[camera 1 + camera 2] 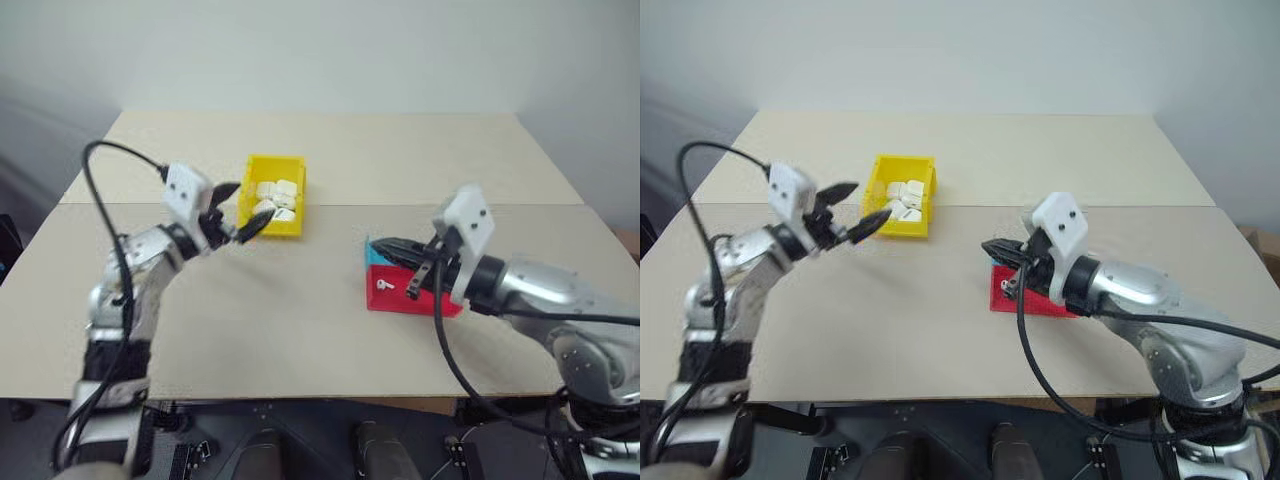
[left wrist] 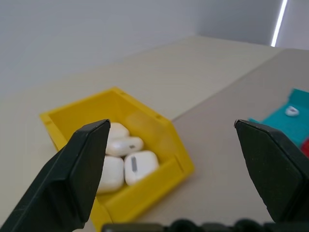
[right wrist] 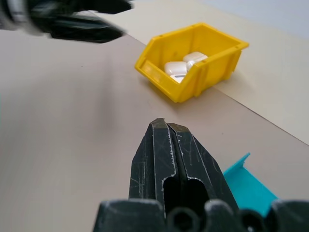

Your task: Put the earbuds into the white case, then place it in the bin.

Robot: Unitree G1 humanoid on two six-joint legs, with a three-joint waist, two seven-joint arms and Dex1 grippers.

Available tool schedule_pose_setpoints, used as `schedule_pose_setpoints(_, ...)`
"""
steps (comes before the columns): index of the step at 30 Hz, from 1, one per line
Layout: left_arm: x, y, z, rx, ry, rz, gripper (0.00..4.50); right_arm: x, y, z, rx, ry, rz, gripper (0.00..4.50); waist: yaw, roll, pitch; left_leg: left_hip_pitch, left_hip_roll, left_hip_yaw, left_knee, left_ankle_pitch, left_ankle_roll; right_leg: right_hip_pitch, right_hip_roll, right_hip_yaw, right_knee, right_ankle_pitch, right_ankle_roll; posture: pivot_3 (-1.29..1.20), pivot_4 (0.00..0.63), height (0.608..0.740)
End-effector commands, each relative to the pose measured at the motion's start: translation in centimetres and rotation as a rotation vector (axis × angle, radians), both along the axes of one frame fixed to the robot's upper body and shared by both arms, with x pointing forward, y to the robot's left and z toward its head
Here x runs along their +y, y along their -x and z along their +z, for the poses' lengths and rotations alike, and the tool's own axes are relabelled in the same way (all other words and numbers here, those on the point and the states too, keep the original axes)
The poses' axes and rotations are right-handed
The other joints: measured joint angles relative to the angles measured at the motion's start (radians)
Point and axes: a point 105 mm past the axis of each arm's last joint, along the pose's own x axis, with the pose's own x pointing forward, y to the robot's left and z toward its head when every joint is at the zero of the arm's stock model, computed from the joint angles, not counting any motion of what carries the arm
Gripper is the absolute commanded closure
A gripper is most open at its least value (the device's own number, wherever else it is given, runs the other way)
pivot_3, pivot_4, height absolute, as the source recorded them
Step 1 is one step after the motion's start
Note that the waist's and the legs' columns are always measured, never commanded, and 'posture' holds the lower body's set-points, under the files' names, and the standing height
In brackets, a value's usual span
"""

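The left gripper (image 1: 232, 215) hung wide open and empty just beside the small yellow plastic bin (image 1: 252, 172), near the table's seam. White glossy cases (image 2: 140, 166) lay inside; delivery looked done. The right gripper (image 3: 166, 128) stayed out of it, pinched shut over the red-and-cyan tray (image 1: 385, 295).

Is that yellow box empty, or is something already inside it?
Not empty. The yellow bin holds several white cases lying together on its floor, all with lids shut.
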Motion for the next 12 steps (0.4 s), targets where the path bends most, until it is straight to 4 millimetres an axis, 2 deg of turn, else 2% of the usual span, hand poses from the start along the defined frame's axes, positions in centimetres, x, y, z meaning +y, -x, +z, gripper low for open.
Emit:
schedule_pose_setpoints(1, -0.6, 3.1, 1.6, -0.053, -0.015, -0.112, 0.01, -0.3, 0.4, 0.6, -0.103, 0.003, 0.023, 4.5, 0.007, 0.0, 0.0, 0.0, 0.0, 0.0, 0.0, 0.0, 0.0, 0.001, 0.0, 0.0, 0.0, 0.0, 0.0, 0.0, 0.15, 0.74)
schedule_pose_setpoints(5, -0.1, 6.2, 1.0, 0.006, -0.012, -0.158, 0.01, -1.5, 0.9, -0.3, -0.116, 0.017, 0.086, 4.5, 0.004, 0.0, 0.0, 0.008, 0.0, 0.001, 0.001, 0.001, 0.0, 0.007, 0.0, 0.0, 0.0, 0.0, 0.0, 0.0, 0.15, 0.74)
schedule_pose_setpoints(9, 0.0, 10.1, 0.4, 0.073, -0.059, -0.273, 0.01, -2.4, 1.8, -0.3, -0.113, 0.058, 0.176, 4.5, -0.002, 0.0, 0.0, 0.011, 0.001, 0.002, -0.001, 0.001, 0.0, 0.009, 0.0, 0.001, 0.0, -0.001, -0.001, 0.0, 0.15, 0.74)
schedule_pose_setpoints(12, 0.4, 11.0, 0.4, 0.092, -0.084, -0.278, 0.01, -2.8, 2.2, -0.1, -0.109, 0.081, 0.226, 4.5, 0.0, 0.0, 0.0, 0.012, 0.001, 0.003, -0.001, 0.001, 0.0, 0.009, 0.001, 0.002, 0.001, -0.001, -0.001, 0.0, 0.15, 0.74)
